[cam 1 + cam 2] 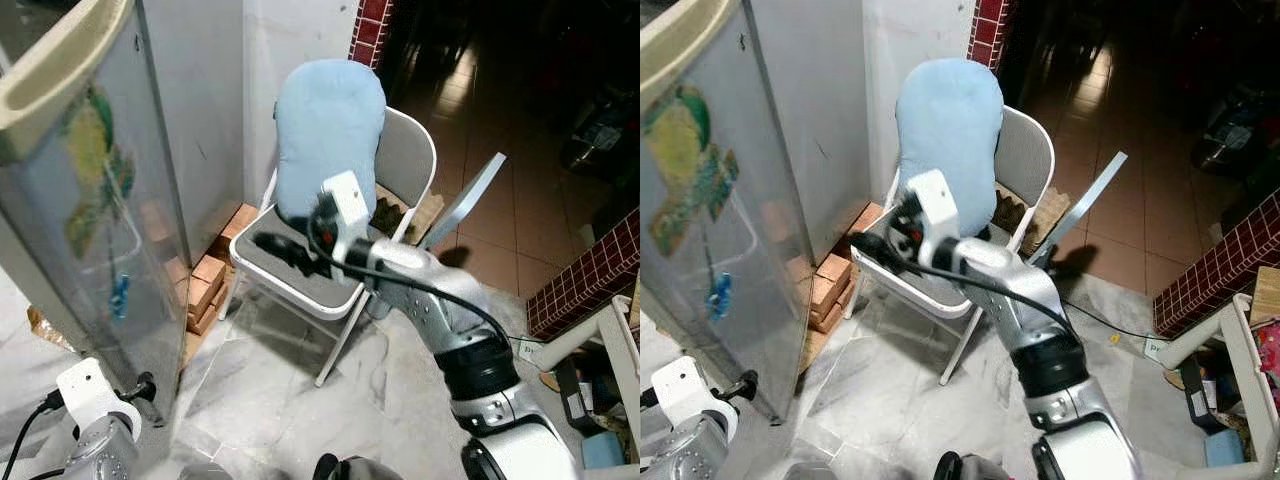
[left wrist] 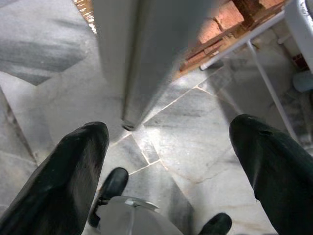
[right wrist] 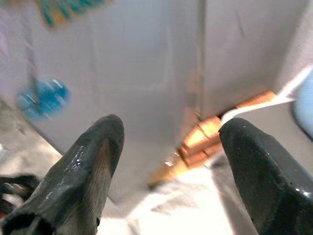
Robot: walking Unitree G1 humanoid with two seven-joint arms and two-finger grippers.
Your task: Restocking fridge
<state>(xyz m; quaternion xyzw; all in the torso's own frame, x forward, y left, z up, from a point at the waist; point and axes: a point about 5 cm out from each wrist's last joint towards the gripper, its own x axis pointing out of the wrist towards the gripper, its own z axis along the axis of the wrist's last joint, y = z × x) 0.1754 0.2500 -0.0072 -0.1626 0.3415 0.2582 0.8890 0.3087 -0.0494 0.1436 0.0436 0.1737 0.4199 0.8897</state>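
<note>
— Fridge (image 1: 95,200) first: where is it, and what is it like?

— It stands to my left, a tall flat slab of glossy grey metal that mirrors the room. A cream rounded handle (image 1: 60,75) runs across its top, and faded yellow, green and blue stickers (image 1: 95,170) cling to the panel. Its bottom corner meets a floor (image 1: 290,390) of pale marbled stone tiles with thin seams.

— And beside it?

— A folding chair (image 1: 405,150) with a white tube frame and a grey seat and back, pushed toward a plain white wall (image 1: 290,50). A soft pale-blue cushion (image 1: 328,130), rounded like a pod, leans upright on the backrest. Orange-brown bricks (image 1: 205,280) are stacked low between fridge and chair.

— Your arms?

— My right gripper (image 1: 278,248) reaches out over the seat, level with the chair's front edge; its two blunt black fingers (image 3: 88,166) are spread wide with nothing between them. My left gripper (image 2: 171,161) hangs low by the fridge's foot, pointing at the floor, fingers likewise parted and bare.
</note>
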